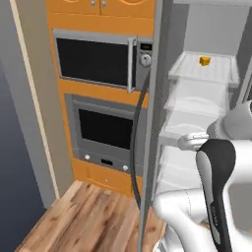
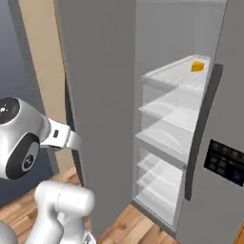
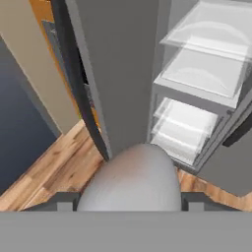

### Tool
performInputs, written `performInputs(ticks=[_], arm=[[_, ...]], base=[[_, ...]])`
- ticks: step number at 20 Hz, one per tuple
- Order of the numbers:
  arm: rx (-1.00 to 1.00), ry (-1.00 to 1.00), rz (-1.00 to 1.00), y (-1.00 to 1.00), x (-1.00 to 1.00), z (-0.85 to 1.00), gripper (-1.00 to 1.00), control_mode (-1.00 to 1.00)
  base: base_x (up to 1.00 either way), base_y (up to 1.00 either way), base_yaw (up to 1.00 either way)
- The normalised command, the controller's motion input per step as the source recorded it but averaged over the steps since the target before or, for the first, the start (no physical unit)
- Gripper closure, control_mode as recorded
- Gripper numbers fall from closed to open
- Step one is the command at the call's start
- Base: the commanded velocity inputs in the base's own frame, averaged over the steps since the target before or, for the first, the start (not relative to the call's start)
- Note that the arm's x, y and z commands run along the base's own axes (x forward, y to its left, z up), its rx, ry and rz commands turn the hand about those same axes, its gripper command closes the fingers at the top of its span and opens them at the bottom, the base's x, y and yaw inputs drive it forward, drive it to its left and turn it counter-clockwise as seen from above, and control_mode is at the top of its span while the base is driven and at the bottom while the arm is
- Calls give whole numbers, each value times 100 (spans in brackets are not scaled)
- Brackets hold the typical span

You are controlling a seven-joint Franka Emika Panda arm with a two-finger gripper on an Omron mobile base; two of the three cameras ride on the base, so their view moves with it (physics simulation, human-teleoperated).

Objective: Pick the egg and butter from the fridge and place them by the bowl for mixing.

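Butter [image 1: 204,60]: yellow blocky chunk on clear glass shelf [image 1: 222,74] | fridge [image 2: 102,95]: flat grey door | hand: egg

fridge [image 2: 100,95]: matt grey metal | shelves [image 2: 176,76]: clear glass | floor [image 1: 83,216]: wood planks

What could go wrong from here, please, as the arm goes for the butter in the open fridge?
The butter sits far back on a high glass shelf, so the reach may be long and awkward. The open fridge door stands right by the arm, so a swing could knock it. No egg is visible on the shelves, as it is already in the gripper.
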Motion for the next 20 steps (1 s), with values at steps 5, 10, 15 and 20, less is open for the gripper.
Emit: performInputs(ticks=[5,10,15,20], arm=[[0,0,0,0,0,0,100,100],[0,0,0,0,0,0,100,100],[0,0,0,0,0,0,100,100],[0,0,0,0,0,0,100,100]], base=[[-49,-1,81],[-47,10,74],[-41,75,69],[10,97,54]])
